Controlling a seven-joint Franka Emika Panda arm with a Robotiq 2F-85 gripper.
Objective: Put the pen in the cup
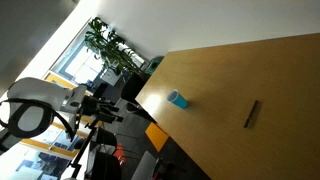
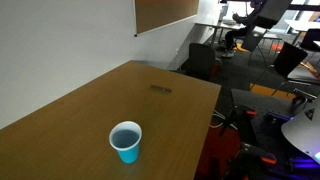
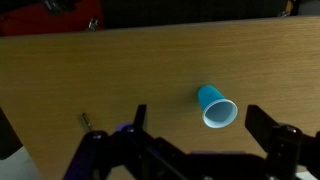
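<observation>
Wrist view: end effector (image 3: pixel 196 112) released, jaws wide; cup (image 3: pixel 217 105) upright on table (image 3: pixel 60 70) w/ pen (image 3: pixel 85 120) well apart.

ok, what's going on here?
The arm's tool is open and holds nothing, with the wooden table below it in the wrist view. The blue cup stands upright and empty. The pen lies flat on the table, apart from the cup. Nothing is grasped yet.
</observation>
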